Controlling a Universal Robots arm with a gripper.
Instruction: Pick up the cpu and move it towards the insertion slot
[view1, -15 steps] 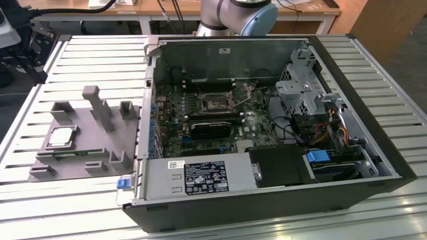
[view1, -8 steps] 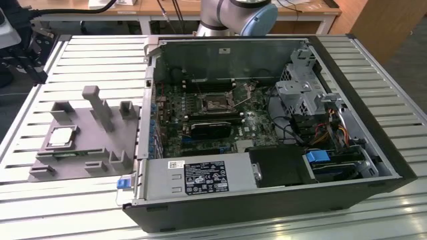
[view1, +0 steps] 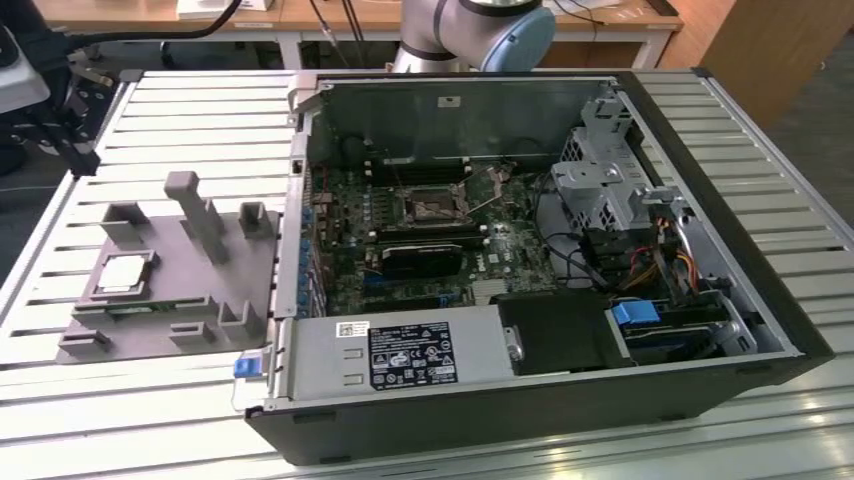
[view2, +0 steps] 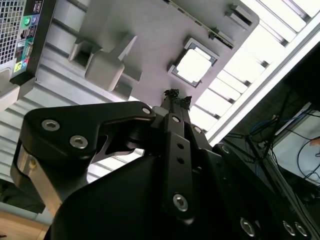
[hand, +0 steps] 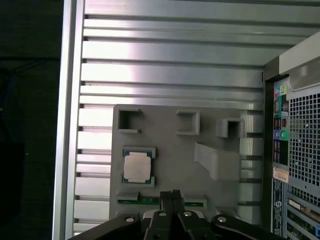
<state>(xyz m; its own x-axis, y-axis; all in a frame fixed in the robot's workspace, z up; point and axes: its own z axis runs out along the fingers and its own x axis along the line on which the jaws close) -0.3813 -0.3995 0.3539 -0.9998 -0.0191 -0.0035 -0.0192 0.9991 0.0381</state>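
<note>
presently, gripper (hand: 170, 194), pressed together and empty, hangs above the grey tray (hand: 200, 125), offset from the cpu (hand: 136, 167); descending thus risks striking the tray's rim.

Lower left of the frame: the cpu (view1: 123, 272) lies flat in its pocket on the grey tray (view1: 187, 285), pale top up, on the slatted bench (view1: 200, 110). Centre frame, the open computer case (view1: 534, 425) lies on its side. The insertion slot (view1: 434, 205) gleams on the motherboard (view1: 507, 240), well apart from the chip. Top centre, the arm's base (view1: 481, 30).
</note>
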